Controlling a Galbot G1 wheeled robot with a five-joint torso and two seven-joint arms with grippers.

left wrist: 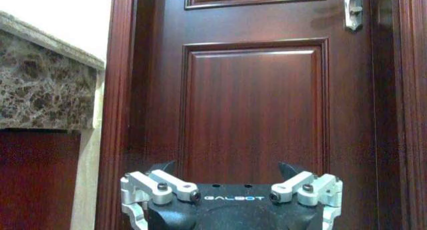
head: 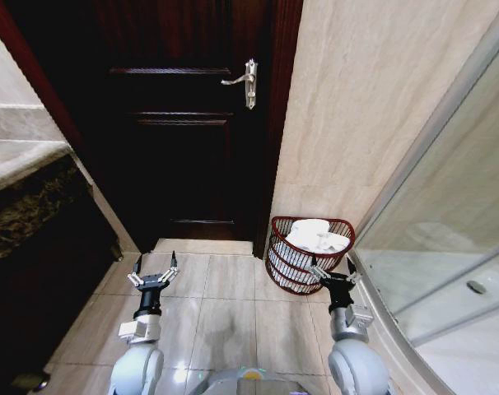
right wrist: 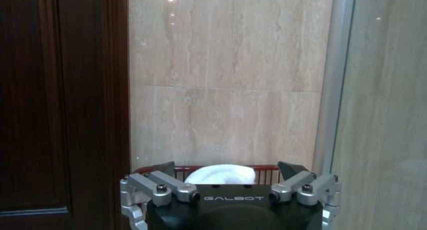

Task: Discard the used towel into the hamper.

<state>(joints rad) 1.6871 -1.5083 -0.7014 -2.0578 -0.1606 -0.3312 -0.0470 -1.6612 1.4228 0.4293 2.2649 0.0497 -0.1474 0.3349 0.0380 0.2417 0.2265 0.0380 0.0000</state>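
head view: towel sits in the hamper by the wall; right tool spread and empty just in front, left tool spread over the floor.
left wrist: faces the door; "GALBOT" on the tool.
right wrist: towel beyond spread fingers; same "GALBOT".
risk: guessing a forward nudge tips the hamper.
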